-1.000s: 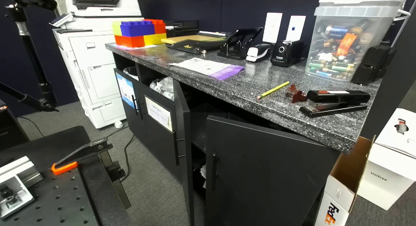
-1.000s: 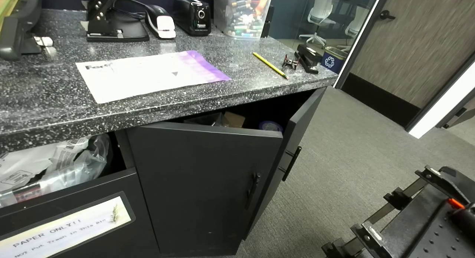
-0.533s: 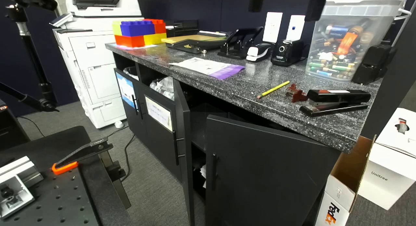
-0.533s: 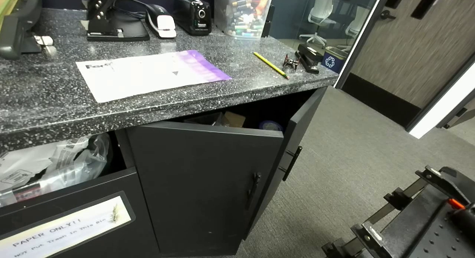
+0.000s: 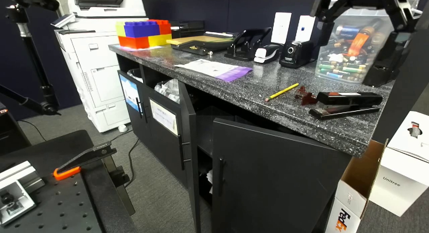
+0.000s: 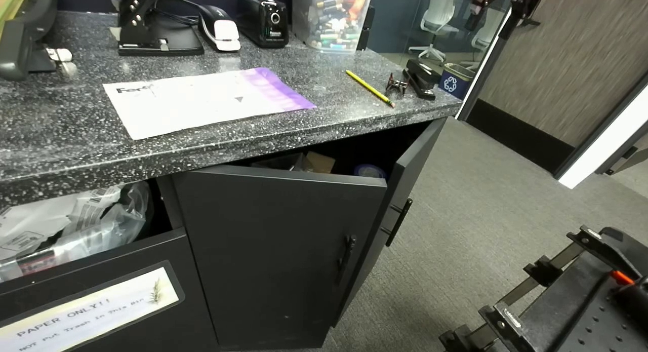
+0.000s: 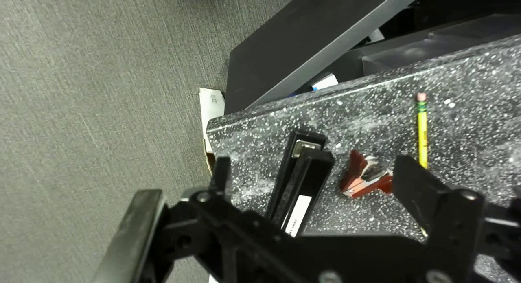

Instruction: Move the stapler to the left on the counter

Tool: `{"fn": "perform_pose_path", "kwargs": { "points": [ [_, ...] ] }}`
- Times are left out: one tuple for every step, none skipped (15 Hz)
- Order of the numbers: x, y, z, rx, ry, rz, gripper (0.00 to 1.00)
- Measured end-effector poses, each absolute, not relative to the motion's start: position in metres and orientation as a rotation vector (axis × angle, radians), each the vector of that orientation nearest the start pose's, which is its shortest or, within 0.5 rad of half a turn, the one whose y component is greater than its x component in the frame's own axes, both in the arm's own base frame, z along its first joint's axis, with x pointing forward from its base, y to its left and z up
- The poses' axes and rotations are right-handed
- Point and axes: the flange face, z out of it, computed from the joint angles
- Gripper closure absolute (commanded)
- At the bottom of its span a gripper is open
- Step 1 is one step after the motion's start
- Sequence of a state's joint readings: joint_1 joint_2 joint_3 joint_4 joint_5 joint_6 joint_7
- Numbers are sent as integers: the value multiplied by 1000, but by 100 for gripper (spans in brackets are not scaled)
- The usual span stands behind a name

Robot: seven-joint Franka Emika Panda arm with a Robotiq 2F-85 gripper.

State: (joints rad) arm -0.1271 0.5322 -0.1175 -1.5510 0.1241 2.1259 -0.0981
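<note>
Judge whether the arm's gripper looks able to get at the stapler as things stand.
Probably yes: the gripper is open, and nothing visible lies on the stapler. The reddish-brown item close beside it might obstruct the descent on that side.

Your bench (image 5: 258, 83) looks like polished stone. Near its front corner, you have the stapler (image 5: 348, 99) in glossy plastic with some bare metal, and a shiny plastic staple remover (image 7: 360, 183); by the front edge, a smooth painted-wood pencil (image 7: 423, 136).
</note>
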Motion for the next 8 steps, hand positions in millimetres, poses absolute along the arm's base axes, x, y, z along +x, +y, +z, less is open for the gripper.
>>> {"fn": "perform_pose_path", "kwargs": {
  "points": [
    [692,-159,338,-3088,306,-77,0],
    [700,-166,330,-3088,315,-69,0],
    [708,-173,322,-3087,325,-62,0],
    [715,-179,314,-3085,335,-50,0],
    [721,-184,306,-3083,347,-41,0],
    [727,-188,298,-3081,361,-31,0],
    [733,-192,291,-3079,374,-24,0],
    [739,-193,283,-3077,383,-21,0]
  ]
}}
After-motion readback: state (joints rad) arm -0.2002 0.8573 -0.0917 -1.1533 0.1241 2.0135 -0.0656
